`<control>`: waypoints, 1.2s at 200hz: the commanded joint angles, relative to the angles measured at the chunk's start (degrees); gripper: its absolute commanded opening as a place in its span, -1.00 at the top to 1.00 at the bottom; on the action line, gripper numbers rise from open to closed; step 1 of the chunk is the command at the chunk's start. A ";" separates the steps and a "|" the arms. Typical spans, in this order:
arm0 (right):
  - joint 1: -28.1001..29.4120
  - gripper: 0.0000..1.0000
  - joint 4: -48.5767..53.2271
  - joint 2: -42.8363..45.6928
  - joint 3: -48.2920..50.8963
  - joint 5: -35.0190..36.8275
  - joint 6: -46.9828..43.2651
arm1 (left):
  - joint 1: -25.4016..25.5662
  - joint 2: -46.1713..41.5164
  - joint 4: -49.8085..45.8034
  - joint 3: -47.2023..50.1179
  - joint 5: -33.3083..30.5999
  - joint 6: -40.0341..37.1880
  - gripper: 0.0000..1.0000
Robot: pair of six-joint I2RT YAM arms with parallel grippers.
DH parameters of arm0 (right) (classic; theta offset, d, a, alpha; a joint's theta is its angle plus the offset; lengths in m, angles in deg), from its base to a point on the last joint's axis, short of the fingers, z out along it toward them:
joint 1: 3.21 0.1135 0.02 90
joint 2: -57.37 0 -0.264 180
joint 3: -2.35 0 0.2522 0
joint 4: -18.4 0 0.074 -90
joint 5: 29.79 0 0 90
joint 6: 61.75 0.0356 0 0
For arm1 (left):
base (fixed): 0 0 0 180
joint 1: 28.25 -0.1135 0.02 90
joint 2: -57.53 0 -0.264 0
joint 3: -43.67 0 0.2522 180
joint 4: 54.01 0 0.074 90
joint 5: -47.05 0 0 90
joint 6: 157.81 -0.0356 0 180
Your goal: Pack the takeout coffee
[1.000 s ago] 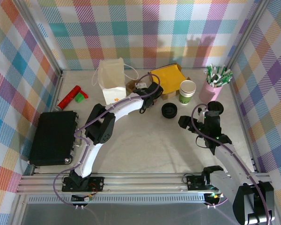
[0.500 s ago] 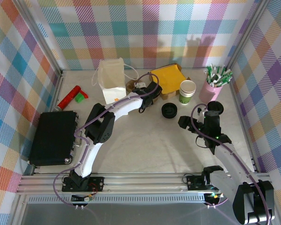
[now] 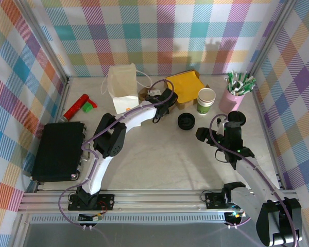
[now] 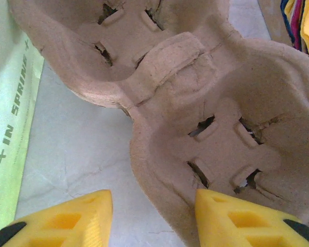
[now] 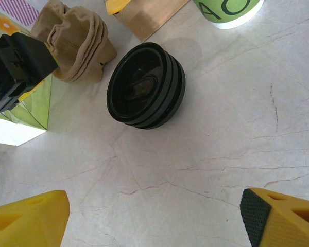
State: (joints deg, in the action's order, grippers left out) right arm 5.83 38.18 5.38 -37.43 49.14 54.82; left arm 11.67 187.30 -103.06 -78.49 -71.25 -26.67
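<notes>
1. Left gripper (image 4: 154,218), jaws spread, hovers at the pulp cup carrier (image 4: 216,128) rim, perhaps positioning it
2. Right gripper (image 5: 154,216), wide apart and empty, faces the black lid (image 5: 146,86); paper cup (image 3: 206,100) stands beyond

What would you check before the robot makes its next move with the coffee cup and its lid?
1. Cup upright and uncovered: ok.
2. Lid lying free, apart from the cup: ok.
3. Right gripper open, lid ahead of it: ok.
4. Cardboard carrier, both visible pockets empty: ok.
5. Left gripper clear of the carrier: not ok, one finger sits at its rim.
6. Whether the cup holds liquid: cannot tell.
</notes>
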 commanded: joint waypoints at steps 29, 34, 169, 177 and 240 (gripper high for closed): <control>0.42 -0.74 -0.75 0.01 -0.87 0.43 -0.82 | -0.49 -1.11 4.06 1.04 1.66 0.84 -0.07; 0.45 -0.74 -0.75 0.01 -0.87 0.44 -0.82 | -0.50 -1.04 4.25 1.08 1.75 0.83 -0.07; 0.63 -0.74 -1.10 -1.11 -1.14 0.44 -1.08 | -0.61 0.31 0.63 0.12 0.56 -0.70 0.37; 0.64 -0.74 -1.06 -1.18 -1.22 0.44 -1.10 | -0.55 -0.16 0.53 0.82 0.62 -0.95 0.37; 0.80 -0.74 -0.95 -1.58 -1.40 0.44 -1.19 | -0.90 -8.98 1.59 11.80 1.61 -3.06 0.50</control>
State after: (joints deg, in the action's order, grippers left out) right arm 6.20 38.18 4.03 -37.43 49.30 54.40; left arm 11.61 183.46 -100.64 -70.75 -69.91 -27.96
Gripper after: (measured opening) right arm 0.871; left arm 0.261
